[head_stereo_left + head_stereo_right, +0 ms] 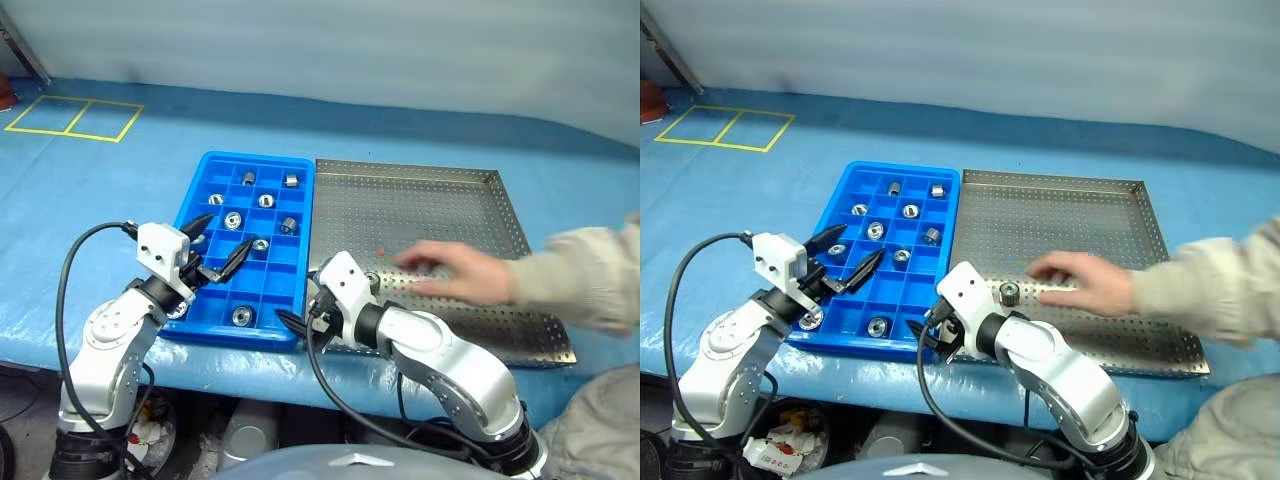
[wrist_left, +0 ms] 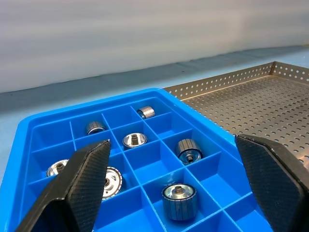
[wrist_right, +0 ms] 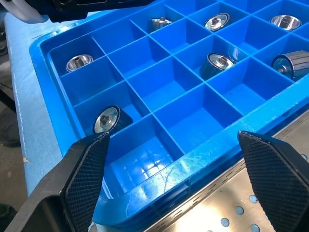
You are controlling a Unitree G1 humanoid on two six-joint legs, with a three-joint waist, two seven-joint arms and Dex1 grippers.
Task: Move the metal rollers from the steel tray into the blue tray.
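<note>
The blue tray lies left of the steel tray, the two side by side. Several metal rollers sit in the blue tray's compartments. One roller stands on the steel tray's near left part, next to a person's hand that reaches in from the right. My left gripper hovers open over the blue tray's near left compartments, holding nothing. My right gripper is open at the blue tray's near right corner, also holding nothing. In the right wrist view its fingers straddle the tray's rim.
The person's sleeve crosses the steel tray's right side. Both trays rest on a blue-covered table, close to its front edge. Yellow tape squares mark the far left of the surface. A pale wall rises behind.
</note>
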